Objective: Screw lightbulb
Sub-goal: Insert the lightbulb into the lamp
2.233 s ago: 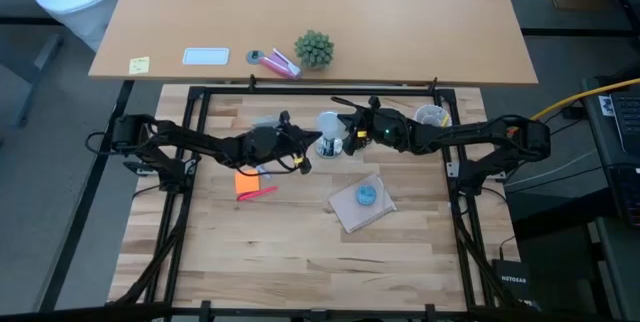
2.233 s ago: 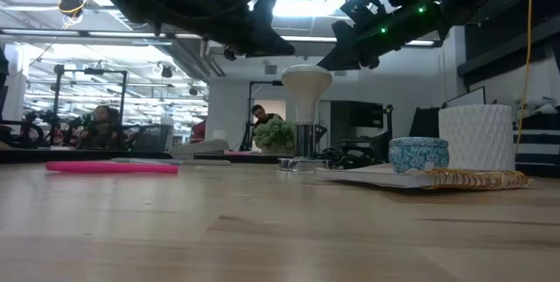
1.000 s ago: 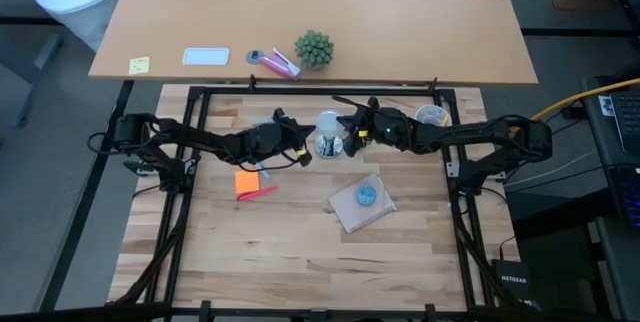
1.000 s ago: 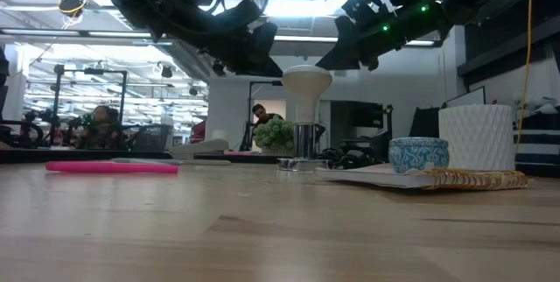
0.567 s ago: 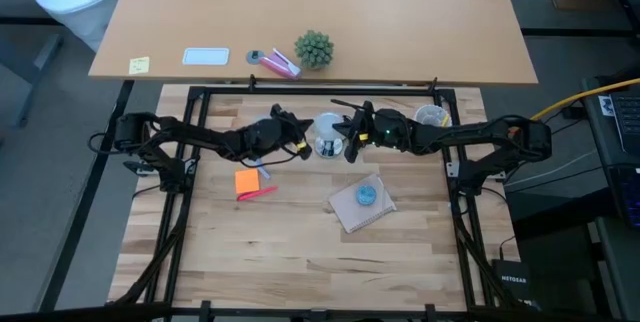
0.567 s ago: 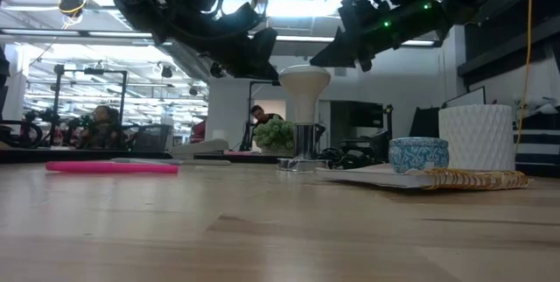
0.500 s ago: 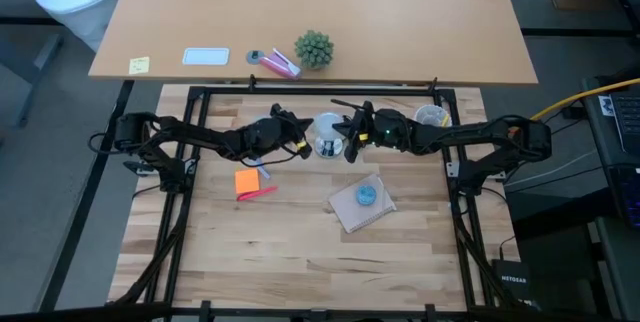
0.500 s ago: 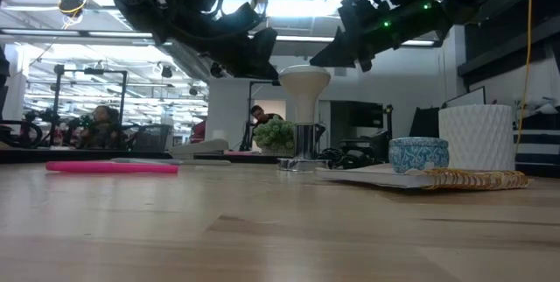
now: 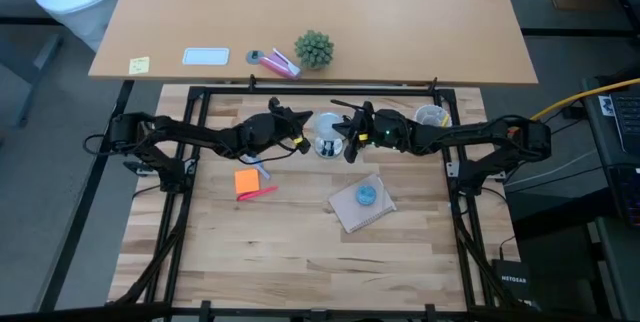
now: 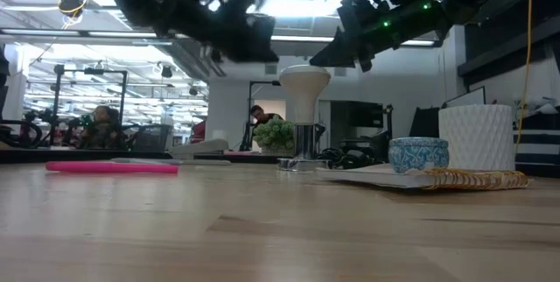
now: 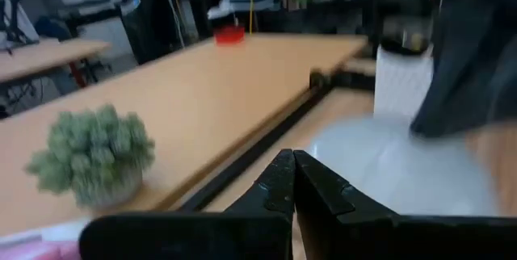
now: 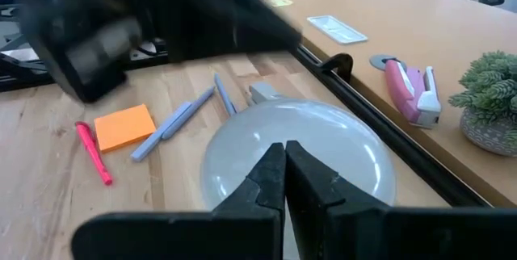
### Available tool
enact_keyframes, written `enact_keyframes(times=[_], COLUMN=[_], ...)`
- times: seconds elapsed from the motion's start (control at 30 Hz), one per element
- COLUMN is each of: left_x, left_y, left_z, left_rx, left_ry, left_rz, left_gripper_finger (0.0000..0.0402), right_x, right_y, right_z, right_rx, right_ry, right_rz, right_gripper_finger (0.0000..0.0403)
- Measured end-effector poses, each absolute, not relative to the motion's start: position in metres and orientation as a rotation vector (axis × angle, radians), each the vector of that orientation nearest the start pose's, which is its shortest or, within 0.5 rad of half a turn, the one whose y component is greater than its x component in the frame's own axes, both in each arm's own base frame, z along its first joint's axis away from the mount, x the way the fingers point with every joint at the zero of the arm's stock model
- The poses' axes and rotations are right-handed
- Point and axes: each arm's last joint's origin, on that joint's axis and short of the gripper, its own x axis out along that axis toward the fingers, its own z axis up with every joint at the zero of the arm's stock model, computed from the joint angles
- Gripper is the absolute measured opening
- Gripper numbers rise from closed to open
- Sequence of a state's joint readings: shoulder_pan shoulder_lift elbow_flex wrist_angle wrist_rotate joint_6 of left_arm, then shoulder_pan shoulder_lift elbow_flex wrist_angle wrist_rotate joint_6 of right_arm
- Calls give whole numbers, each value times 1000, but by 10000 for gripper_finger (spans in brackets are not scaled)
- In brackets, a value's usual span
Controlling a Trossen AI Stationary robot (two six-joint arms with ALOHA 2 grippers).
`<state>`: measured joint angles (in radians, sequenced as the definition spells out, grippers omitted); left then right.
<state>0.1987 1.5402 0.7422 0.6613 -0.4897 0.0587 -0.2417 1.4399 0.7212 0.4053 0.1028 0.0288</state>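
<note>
While the low view shows the lightbulb (image 10: 304,79) upright in its socket (image 10: 303,143), unheld, both wrist views show left gripper (image 11: 292,165) and right gripper (image 12: 284,153) closed, empty.

A light wooden table (image 9: 300,262) carries an orange sticky pad (image 9: 248,181) with a pink pen (image 9: 257,193) touching its near edge. Right of them lies a notebook (image 9: 360,205) (a small blue pot (image 9: 366,195) sits on it); the metal socket (image 10: 302,146) holding the lightbulb (image 10: 303,85) stands near the far edge, beside a white cup (image 10: 475,137).

Overhead looks straight down, low looks level across; both share the lightbulb (image 9: 327,128) mid-table.
</note>
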Motion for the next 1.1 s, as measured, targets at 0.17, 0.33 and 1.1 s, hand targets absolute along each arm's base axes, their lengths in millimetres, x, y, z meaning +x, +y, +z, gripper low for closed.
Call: enact_keyframes(times=[0.17,0.33,1.1], left_x=[308,313,327], left_y=[61,46,50], left_z=[236,232,196], left_rx=[66,59,24], left_ry=[91,104,197], left_rz=[582,458,453], left_gripper_finger=[0,0,0], right_x=[292,292,292], right_y=[-76,-76,-76], right_z=[220,220,221], right_rx=[46,45,44], right_ry=[307,304,283], right_rz=[-369,-373,-376], right_gripper_finger=[11,11,11])
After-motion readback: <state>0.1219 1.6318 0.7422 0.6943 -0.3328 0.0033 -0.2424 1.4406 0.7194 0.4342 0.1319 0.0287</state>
